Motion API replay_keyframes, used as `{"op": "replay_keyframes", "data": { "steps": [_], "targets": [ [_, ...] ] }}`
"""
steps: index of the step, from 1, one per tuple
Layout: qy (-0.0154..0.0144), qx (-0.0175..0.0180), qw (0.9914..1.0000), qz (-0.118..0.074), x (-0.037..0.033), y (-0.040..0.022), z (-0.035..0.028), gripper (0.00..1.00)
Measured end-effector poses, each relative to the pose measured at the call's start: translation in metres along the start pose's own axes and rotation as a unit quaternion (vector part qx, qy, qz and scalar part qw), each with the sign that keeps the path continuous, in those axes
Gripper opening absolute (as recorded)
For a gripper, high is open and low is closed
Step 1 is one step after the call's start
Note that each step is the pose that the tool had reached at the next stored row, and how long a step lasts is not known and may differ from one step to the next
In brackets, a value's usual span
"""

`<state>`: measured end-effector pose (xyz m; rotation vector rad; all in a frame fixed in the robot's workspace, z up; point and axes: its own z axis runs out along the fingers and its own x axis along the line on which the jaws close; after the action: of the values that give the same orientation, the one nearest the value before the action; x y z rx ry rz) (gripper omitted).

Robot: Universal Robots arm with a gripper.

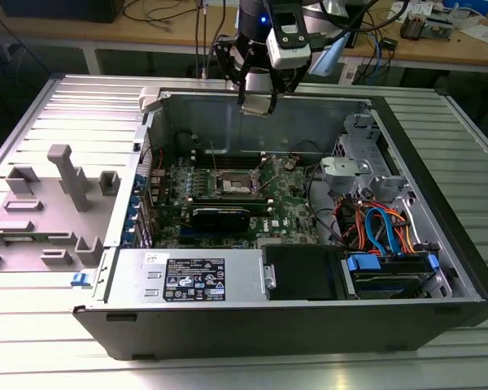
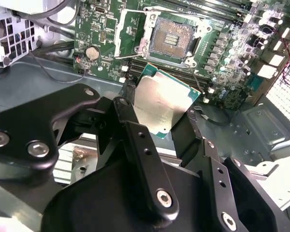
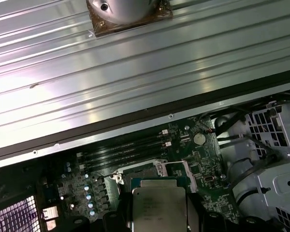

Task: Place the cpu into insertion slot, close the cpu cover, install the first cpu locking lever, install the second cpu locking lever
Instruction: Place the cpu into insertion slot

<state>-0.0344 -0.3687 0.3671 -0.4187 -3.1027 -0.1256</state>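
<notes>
My gripper point(image 1: 256, 104) hangs above the back wall of the open computer case point(image 1: 106, 313), shut on the cpu point(image 2: 162, 101). The cpu is a flat square chip with a dull silver top and a green edge, pinched between the two black fingers point(image 2: 127, 126). In the first wrist view the cpu point(image 3: 159, 207) sits in front of the motherboard. The insertion slot point(image 2: 171, 39) lies bare on the green motherboard point(image 1: 289, 203), tan-gold inside a black rim, with a silvery metal frame point(image 2: 141, 46) around it. In the exterior view the insertion slot point(image 1: 234, 188) is below and in front of my gripper.
Long black memory slots point(image 3: 121, 152) run beside the socket. A black card point(image 1: 220, 216) lies in front of it. A power supply point(image 1: 191, 278) fills the case front, and a drive bay with blue and orange cables point(image 1: 382, 231) is at the exterior view's right. A grey fixture point(image 1: 61, 191) stands left.
</notes>
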Motion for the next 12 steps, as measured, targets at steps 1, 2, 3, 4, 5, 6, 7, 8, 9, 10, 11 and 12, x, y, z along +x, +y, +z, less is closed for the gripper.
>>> {"op": "replay_keyframes", "data": {
  "steps": [1,2,3,4,5,6,7,8,9,10,11,12],
  "targets": [
    [0.0000,0.0000,1.00000,0.000,0.0000,0.0000,0.0000,0.54],
    [-0.0001,0.0000,1.00000,0.001,0.0000,0.0000,0.0000,0.54],
    [-0.0001,0.0000,1.00000,0.001,0.0000,0.0000,0.0000,0.54],
    [-0.0001,0.0000,1.00000,0.001,0.0000,0.0000,0.0000,0.54],
    [-0.0001,0.0000,1.00000,0.001,0.0000,0.0000,0.0000,0.54],
    [-0.0001,0.0000,1.00000,0.001,0.0000,0.0000,0.0000,0.54],
    [-0.0001,0.0000,1.00000,0.001,0.0000,0.0000,0.0000,0.54],
    [-0.0001,0.0000,1.00000,0.001,0.0000,0.0000,0.0000,0.54],
    [-0.0001,-0.0001,1.00000,0.001,0.0000,0.0000,0.0001,0.54],
    [-0.0001,0.0000,1.00000,0.001,0.0000,0.0000,0.0000,0.54],
    [-0.0001,-0.0001,1.00000,0.001,0.0000,0.0000,0.0000,0.54],
    [-0.0001,-0.0001,1.00000,0.001,0.0000,0.0000,0.0000,0.54]
  ]
}}
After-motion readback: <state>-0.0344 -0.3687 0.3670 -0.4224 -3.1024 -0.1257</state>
